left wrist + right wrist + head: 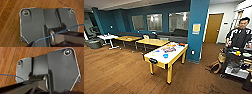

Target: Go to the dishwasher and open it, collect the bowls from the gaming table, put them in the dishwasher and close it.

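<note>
The gaming table [159,59] stands in the middle of the room on yellow legs, with a pale top. One end of it points toward me. Two blue bowls sit on its top: one [165,55] near the closer end and one [157,51] by the left edge. Colourful flat things lie further back on it [170,48]. The dishwasher is out of view. Both wrist views look down on brown wood floor [10,25] past each arm's dark plate, and nothing from the task is near either gripper.
A teal pillar [197,30] stands just right of the table. Further right, a person [240,35] stands behind a cart [236,66], with a bag [214,67] on the floor. Two orange-topped tables [152,42] and a white table [107,37] stand behind. A wooden door [214,27] is at the back right.
</note>
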You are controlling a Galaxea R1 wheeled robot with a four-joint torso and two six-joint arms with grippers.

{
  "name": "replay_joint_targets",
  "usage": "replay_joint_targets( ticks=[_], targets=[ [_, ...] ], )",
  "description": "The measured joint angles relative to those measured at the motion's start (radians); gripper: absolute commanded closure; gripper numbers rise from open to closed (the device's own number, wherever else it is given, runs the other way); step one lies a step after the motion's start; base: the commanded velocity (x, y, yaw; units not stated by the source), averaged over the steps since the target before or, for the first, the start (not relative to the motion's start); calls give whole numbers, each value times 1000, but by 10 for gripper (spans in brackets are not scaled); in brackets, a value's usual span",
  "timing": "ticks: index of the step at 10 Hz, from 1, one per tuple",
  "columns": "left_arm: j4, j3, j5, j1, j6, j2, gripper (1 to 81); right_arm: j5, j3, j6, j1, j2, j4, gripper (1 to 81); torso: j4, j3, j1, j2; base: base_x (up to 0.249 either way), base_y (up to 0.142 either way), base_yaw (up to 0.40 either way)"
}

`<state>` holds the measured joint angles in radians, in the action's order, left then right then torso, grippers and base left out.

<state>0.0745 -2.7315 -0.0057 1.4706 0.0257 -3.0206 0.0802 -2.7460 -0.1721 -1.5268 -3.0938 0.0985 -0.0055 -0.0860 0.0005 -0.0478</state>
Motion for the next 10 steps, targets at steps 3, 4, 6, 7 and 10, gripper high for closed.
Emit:
replay_joint_targets(
  ticks=[3,4,6,7,10],
  targets=[
    [0,-4,-3,-5,0,10,10,5,1,0,8,-10,0,10,0,0,0,0,128,96,0],
    [0,-5,1,2,0,9,10,1,1,0,0,-8,0,10,0,0,0,0,147,73,0],
    [0,-3,0,0,0,7,10,1,1,0,-1,-10,0,10,0,0,0,0,155,67,0],
    [0,-3,-1,-2,0,7,10,1,1,0,2,-7,0,10,0,0,0,0,158,67,0],
    [0,-3,-1,-2,0,6,10,1,1,0,3,-9,0,10,0,0,0,0,158,65,0]
  ],
)
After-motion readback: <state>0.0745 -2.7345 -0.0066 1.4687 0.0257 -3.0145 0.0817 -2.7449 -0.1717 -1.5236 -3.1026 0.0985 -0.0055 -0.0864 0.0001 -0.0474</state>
